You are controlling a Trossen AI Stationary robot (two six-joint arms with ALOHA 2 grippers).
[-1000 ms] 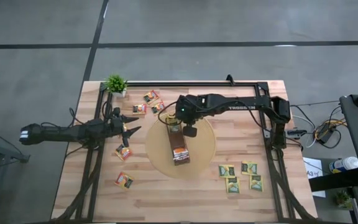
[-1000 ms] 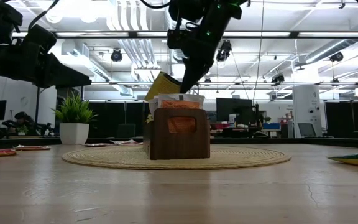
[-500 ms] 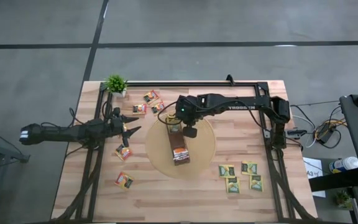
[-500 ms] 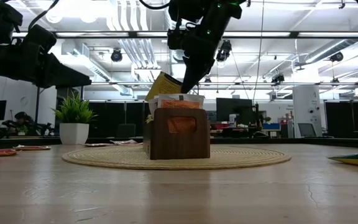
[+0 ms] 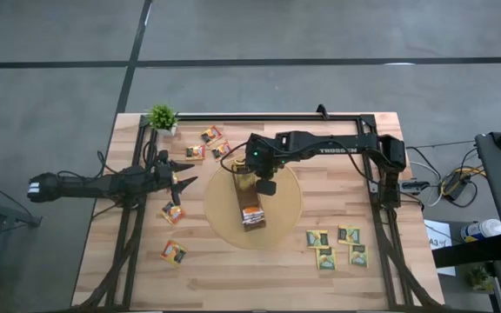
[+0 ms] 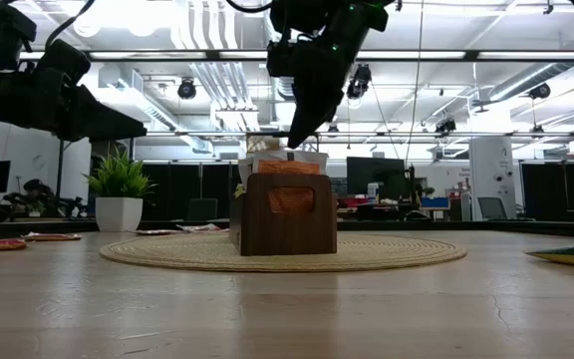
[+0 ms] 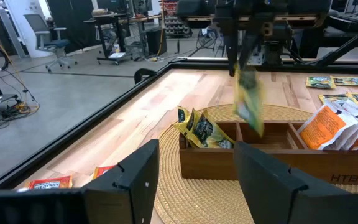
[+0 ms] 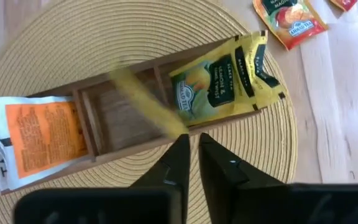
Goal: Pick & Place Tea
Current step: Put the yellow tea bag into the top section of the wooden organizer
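A yellow-green tea sachet [image 7: 248, 99], blurred, hangs in the air directly below the right gripper [image 5: 244, 167], over the middle compartment of the brown box [image 7: 272, 155]; in the right wrist view it appears as a yellow streak [image 8: 146, 99] across that compartment. The right gripper's fingers [image 8: 180, 163] stand close together with only a narrow gap, and nothing is seen between them; whether the sachet touches their tips cannot be told.

To one side of the falling sachet, the end compartment holds dark green-and-yellow sachets [image 8: 222, 84], leaning against the box wall. To the other side, the far compartments hold orange sachets [image 8: 39, 134], which rise above the box rim. The box lies on a round woven disc [image 5: 285, 213], beneath the right gripper.

Beyond the disc, near the right gripper, red-brown sachets [image 5: 210, 136] lie on the table [image 5: 233, 278] beside a small potted plant [image 5: 162, 117]. A group of green-and-yellow sachets [image 5: 336, 246] lies well apart from that gripper, on the disc's other side.

The left gripper [image 5: 187, 173] hovers off the disc's edge, pointing toward the box, its fingers [image 7: 135, 180] spread wide and empty. Two orange sachets [image 5: 173, 211] lie on the table near it, one [image 5: 174, 253] farther away.
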